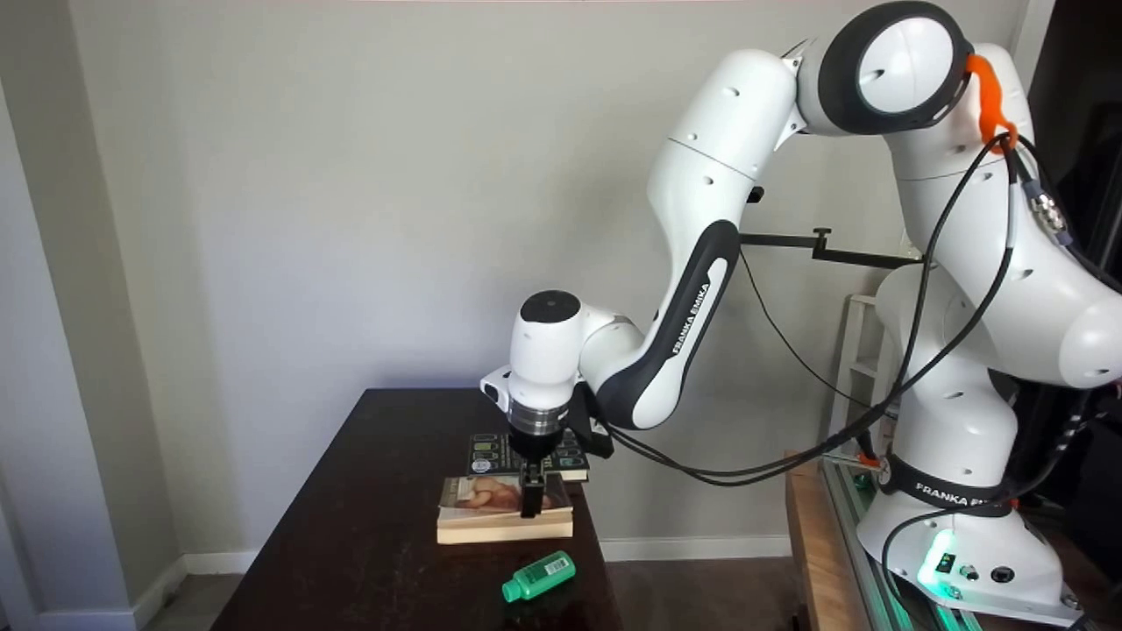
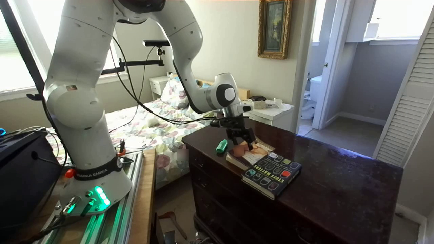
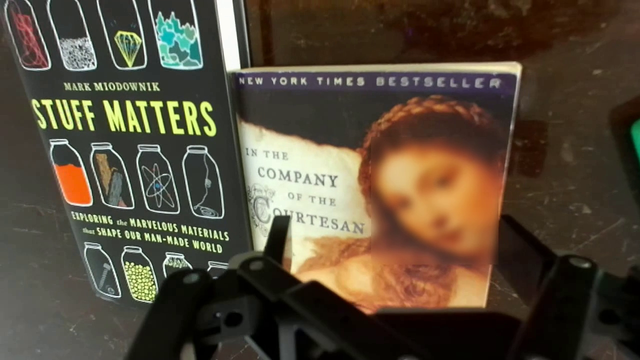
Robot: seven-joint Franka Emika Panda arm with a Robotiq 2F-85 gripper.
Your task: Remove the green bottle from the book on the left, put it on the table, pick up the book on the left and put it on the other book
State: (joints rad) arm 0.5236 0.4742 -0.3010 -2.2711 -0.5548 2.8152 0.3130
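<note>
The desk (image 1: 368,526) carries all task items. The black book (image 2: 272,171) lies flat, at the right in an exterior view and at the left in the wrist view. The paperback (image 3: 370,185), to be lifted, lies flat just beside it; contact cannot be confirmed. The claw (image 3: 394,221) stands directly over the paperback, fingers spread, holding nothing. The paperback's long axis runs roughly square to the line between the fingers: in the wrist view, one finger overlies the cover and the other stands at its right edge. Finger height is just above the paperback. The spread appears narrower than the cover, so an edge grip will probably be required. The green bottle (image 1: 539,576) lies on its side on the desk, apart from the paperback, at the near side in an exterior view; its removal appears complete.
</note>
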